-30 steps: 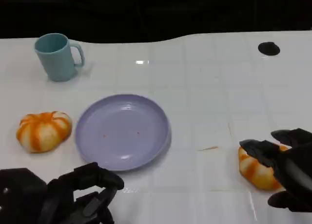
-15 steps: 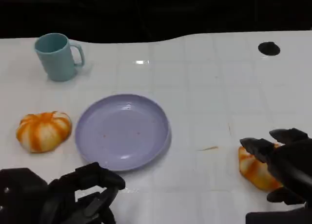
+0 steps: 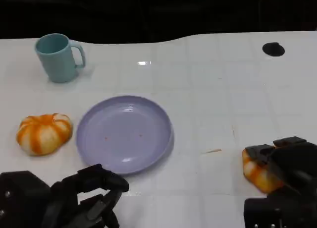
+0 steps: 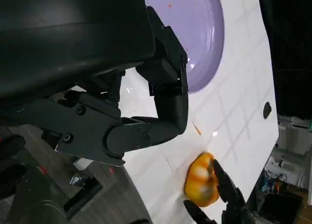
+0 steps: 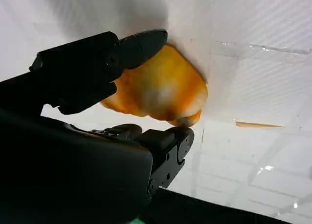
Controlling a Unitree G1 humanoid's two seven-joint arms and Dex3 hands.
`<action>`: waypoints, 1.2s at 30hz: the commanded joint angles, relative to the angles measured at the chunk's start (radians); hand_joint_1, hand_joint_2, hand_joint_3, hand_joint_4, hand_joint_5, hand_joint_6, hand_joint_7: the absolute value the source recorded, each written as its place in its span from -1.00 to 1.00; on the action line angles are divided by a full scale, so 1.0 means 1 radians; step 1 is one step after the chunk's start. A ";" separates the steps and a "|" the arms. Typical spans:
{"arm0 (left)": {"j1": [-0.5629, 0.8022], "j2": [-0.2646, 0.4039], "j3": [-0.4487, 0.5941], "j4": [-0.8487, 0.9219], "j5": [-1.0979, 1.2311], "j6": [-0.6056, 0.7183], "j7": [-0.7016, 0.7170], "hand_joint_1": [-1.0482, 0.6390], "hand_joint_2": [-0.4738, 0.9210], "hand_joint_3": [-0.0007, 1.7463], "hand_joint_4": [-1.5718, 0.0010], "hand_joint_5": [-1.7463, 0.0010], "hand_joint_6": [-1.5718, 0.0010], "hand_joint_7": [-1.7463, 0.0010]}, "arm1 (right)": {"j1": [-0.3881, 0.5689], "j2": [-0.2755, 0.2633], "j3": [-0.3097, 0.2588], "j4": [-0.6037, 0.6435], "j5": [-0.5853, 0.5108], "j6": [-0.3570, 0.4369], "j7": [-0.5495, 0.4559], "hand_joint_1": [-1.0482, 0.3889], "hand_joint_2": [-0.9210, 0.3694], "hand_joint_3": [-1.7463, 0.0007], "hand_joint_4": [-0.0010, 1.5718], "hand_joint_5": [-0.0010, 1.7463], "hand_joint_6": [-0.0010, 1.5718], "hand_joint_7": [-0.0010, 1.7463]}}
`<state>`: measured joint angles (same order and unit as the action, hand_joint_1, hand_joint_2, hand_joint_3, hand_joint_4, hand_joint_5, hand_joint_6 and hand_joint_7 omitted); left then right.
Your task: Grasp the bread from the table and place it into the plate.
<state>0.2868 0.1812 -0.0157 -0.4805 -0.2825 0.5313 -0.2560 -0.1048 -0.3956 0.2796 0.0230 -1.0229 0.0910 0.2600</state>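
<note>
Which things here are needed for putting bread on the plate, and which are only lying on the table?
For the job:
- bread, with the right hand coming down open around it
- purple plate, nothing on it

Lying about:
- second bread, beside the plate
- teal mug
- black round spot on the table
- left hand, holding nothing

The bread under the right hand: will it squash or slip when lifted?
The bread looks puffy, so probably light and squashable. The right hand has fingers on opposite sides, so slipping seems unlikely. Its domed shape might rock on the plate.
</note>
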 commanded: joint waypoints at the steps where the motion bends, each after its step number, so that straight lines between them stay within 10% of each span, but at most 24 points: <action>1: 0.014 0.007 0.000 -0.014 0.008 -0.004 0.008 -0.24 1.00 -0.45 0.20 -1.00 0.23 -0.50 | -0.055 -0.001 0.008 0.082 0.059 0.012 -0.007 -0.15 -0.93 0.98 -0.60 -0.81 -0.43 -0.96; 8: 0.023 0.008 -0.003 -0.034 0.010 0.004 0.017 -0.24 1.00 -0.45 0.21 -1.00 0.23 -0.47 | -0.083 0.023 0.002 0.207 0.137 -0.046 -0.213 0.00 -0.98 0.99 0.05 -0.78 0.06 -0.91; 12: 0.023 0.007 0.000 -0.040 0.006 0.008 0.017 -0.22 1.00 -0.44 0.22 -1.00 0.24 -0.46 | -0.092 0.023 -0.003 0.281 0.174 -0.129 -0.397 0.25 -0.98 0.97 0.24 0.17 0.61 -0.89; 15: 0.020 0.012 0.001 -0.044 0.007 0.013 0.016 -0.22 1.00 -0.43 0.22 -1.00 0.25 -0.47 | -0.110 0.012 0.002 0.328 0.185 -0.189 -0.493 0.35 -0.74 0.53 0.20 0.91 0.18 0.45; 17: 0.019 0.014 0.000 -0.045 0.009 0.008 0.012 -0.21 1.00 -0.41 0.22 -1.00 0.26 -0.48 | -0.121 0.008 0.005 0.352 0.185 -0.214 -0.536 0.37 -0.47 0.18 0.19 0.98 0.04 0.77; 36: 0.010 0.008 -0.001 -0.041 0.009 0.018 0.018 -0.17 1.00 -0.40 0.21 -1.00 0.28 -0.52 | -0.164 0.031 0.000 0.405 0.252 -0.309 -0.675 0.41 -0.08 -0.31 0.20 1.00 0.19 0.53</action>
<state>0.2977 0.1821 -0.0215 -0.5154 -0.2783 0.5459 -0.2479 -0.2577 -0.3647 0.2892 0.4224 -0.7916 -0.2058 -0.3892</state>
